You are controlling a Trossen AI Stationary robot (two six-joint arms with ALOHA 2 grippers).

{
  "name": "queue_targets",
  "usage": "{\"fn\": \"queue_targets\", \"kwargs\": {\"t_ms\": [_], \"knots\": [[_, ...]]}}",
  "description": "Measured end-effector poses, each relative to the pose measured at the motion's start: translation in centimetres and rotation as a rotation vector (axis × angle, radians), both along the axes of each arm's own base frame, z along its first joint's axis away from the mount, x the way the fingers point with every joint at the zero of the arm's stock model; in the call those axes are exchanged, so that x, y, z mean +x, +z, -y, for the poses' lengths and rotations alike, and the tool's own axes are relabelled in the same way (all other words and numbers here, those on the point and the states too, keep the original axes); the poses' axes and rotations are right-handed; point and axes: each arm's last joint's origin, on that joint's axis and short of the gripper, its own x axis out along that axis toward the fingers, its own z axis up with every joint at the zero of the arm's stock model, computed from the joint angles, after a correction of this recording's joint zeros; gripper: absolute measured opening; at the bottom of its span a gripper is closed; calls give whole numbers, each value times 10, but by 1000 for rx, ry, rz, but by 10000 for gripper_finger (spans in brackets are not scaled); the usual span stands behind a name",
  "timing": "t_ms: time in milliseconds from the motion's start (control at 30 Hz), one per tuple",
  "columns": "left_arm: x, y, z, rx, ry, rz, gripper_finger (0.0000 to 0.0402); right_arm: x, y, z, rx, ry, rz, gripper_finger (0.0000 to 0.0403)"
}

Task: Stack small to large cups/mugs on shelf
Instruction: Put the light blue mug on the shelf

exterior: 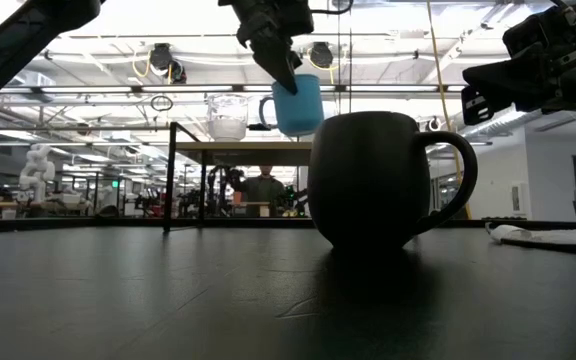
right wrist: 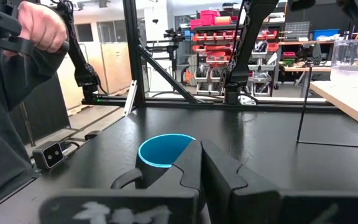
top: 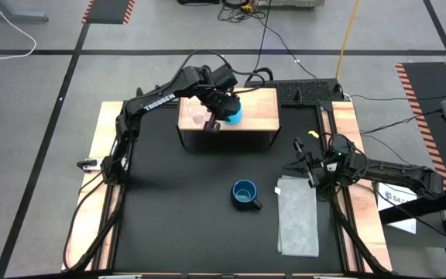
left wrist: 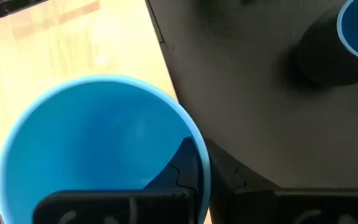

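High view: left gripper [top: 221, 111] clamps light-blue mug [top: 231, 113] over shelf [top: 258, 108], upper centre; clear cup [top: 198, 118] beside it; navy mug [top: 245, 194] centre. Low view: mug held just above shelf top. Right wrist view: right gripper [right wrist: 201, 160] pinched together, empty.

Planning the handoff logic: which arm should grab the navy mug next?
Right, probably. The right gripper waits shut at the table's right side, free and nearer the navy mug. The left gripper is busy, holding the light-blue mug over the shelf.

Robotics lab: parts racks [right wrist: 229, 31], floor hazard tape [top: 107, 11].
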Motion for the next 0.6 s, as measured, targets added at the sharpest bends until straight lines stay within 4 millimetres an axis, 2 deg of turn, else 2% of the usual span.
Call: {"fn": "queue_targets", "kwargs": {"t_ms": [600], "knots": [[1,-4,1,-24,-1,-18,7,0,0,0,0,0,0,0]]}}
